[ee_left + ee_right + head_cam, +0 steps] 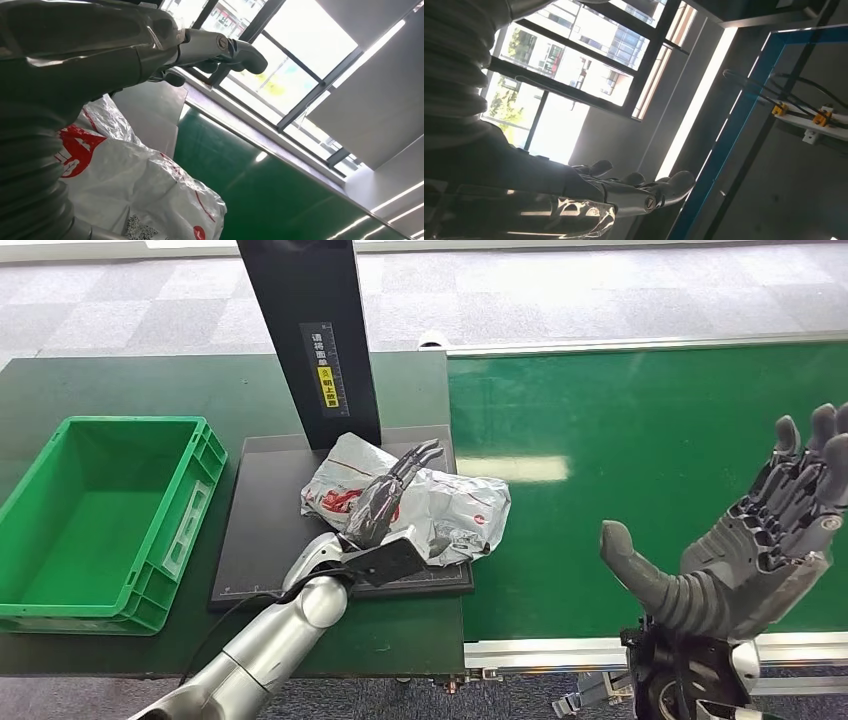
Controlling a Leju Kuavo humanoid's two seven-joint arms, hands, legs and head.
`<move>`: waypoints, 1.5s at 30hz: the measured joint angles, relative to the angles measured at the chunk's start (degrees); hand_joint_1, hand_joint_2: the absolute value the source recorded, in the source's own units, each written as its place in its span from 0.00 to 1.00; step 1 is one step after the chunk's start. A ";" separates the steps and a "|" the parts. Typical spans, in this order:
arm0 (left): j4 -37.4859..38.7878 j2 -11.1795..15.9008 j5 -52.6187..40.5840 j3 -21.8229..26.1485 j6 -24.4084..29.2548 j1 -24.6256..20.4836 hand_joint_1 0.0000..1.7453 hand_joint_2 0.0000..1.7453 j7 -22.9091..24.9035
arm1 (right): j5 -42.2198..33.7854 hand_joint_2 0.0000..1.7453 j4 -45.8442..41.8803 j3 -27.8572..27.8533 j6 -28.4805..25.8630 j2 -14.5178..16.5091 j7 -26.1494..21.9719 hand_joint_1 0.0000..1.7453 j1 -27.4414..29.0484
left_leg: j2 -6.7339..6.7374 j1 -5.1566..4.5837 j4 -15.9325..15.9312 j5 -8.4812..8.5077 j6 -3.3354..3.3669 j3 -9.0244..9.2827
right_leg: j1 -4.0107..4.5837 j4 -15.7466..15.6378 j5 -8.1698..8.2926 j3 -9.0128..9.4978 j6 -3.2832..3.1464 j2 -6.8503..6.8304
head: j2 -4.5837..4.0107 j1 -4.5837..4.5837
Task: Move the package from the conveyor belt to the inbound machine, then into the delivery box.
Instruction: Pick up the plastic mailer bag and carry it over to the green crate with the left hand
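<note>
My left hand (392,497) is tilted over the package (440,502), fingers stretched up and out toward 12 o'clock and spread, moving, neither pressing nor pinching; I can't tell if the thumb is hooked under the bag's near edge. The package is a white plastic mailer bag with red print, crumpled, sitting on the dark plate of the inbound machine (270,530), right at the foot of its black post (310,330), with its 3 o'clock corner hanging toward the conveyor belt (650,460). So the belt-to-machine leg looks done; the bag isn't in the delivery box (100,520) yet, which sits on the desk (400,635) at 9 o'clock of the plate. My right hand (750,540) is up over the belt at 4 o'clock, fingers spread wide, holding nothing. Handling guess: light, soft, floppy, slick film, contents shift and it sags when lifted. Best hold is probably a bunched fold in the middle, or thumb under the near edge with fingers clamped on top; a corner-only pinch would likely slip or tear.
</note>
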 joint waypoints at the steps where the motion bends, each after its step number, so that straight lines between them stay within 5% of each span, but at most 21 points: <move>1: 1.34 -0.45 -0.54 -0.04 0.36 -0.68 0.00 1.00 0.29 | -0.20 1.00 -0.53 -0.24 0.05 0.01 -0.47 0.00 0.51 | 0.00 0.00 0.00 0.00 0.00 0.00 | 0.00 0.00 0.00 0.00 0.00 0.00 | 0.00 0.00; 15: 16.42 -3.13 -19.25 -2.16 7.84 -8.69 0.00 1.00 12.56 | -3.60 1.00 -1.79 -1.06 3.63 0.07 -3.76 0.00 1.69 | 0.00 0.00 0.00 0.02 0.01 -0.02 | 0.00 0.00 0.00 0.00 0.00 0.00 | -0.01 0.00; 23: 20.98 -3.39 -21.77 -3.86 8.38 -10.04 0.00 1.00 14.40 | -3.86 1.00 -1.71 -1.07 4.00 0.07 -3.95 0.00 1.69 | -0.01 0.00 0.00 0.02 0.02 -0.05 | 0.00 0.00 0.00 -0.01 0.01 0.00 | 0.00 0.01; 28: 23.60 -3.33 -30.77 -5.97 8.14 -10.82 0.00 1.00 21.72 | -4.35 1.00 -1.60 -1.08 4.90 0.07 -3.95 0.00 1.67 | -0.01 0.00 0.00 0.02 0.02 -0.05 | 0.00 0.00 0.00 0.01 0.00 0.00 | 0.00 0.01; 29: 24.12 -3.27 -32.02 -6.36 7.74 -10.84 0.07 1.00 23.07 | -4.40 1.00 -1.53 -1.08 4.99 0.07 -3.95 0.00 1.66 | 0.00 0.00 0.00 0.02 0.02 -0.05 | 0.00 0.01 0.00 0.01 0.00 0.00 | -0.01 0.00; 33: 25.91 -2.82 -33.04 -6.96 3.63 -10.95 0.97 1.00 24.51 | -4.76 1.00 -1.08 -1.08 4.98 0.05 -4.25 0.00 1.61 | -0.01 0.00 -0.01 0.02 0.02 -0.05 | 0.00 0.01 0.00 0.02 0.00 -0.01 | 0.00 0.01; 45: 28.08 -1.76 -32.80 -6.75 0.39 -11.15 1.00 1.00 23.82 | -5.15 1.00 -0.22 -1.53 4.31 0.31 -3.93 0.00 0.58 | -0.01 0.00 -0.02 0.02 0.02 0.07 | 0.00 0.01 0.00 0.15 0.00 -0.01 | 0.00 0.01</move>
